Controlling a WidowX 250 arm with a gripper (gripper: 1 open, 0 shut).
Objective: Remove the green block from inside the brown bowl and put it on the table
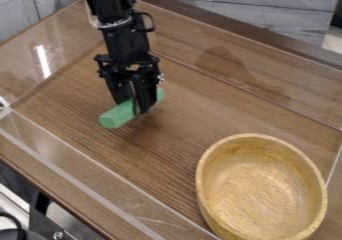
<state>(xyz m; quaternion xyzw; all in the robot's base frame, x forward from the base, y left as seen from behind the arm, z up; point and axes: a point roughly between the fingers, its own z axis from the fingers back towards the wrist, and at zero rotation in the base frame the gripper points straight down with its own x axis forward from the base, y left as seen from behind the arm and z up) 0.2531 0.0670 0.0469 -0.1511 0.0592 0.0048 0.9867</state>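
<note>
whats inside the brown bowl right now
The bowl has nothing visible in it, only its bare tan inner surface, and nothing covers the opening. The green block is outside it, at the gripper.

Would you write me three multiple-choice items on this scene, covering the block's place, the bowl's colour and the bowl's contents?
1. Where is the green block?
A) In the bowl
B) At the jaws, away from the bowl
C) Under the bowl

2. What colour is the bowl?
A) Light tan
B) Dark blue
C) Bright red

3. What is the bowl's state?
A) Upside down
B) Filled with blocks
C) Upright and empty

Key:
1. B: the green block shows at the jaws, well apart from the bowl.
2. A: its rim and inside are light tan.
3. C: its open side faces up, with nothing inside.
</note>
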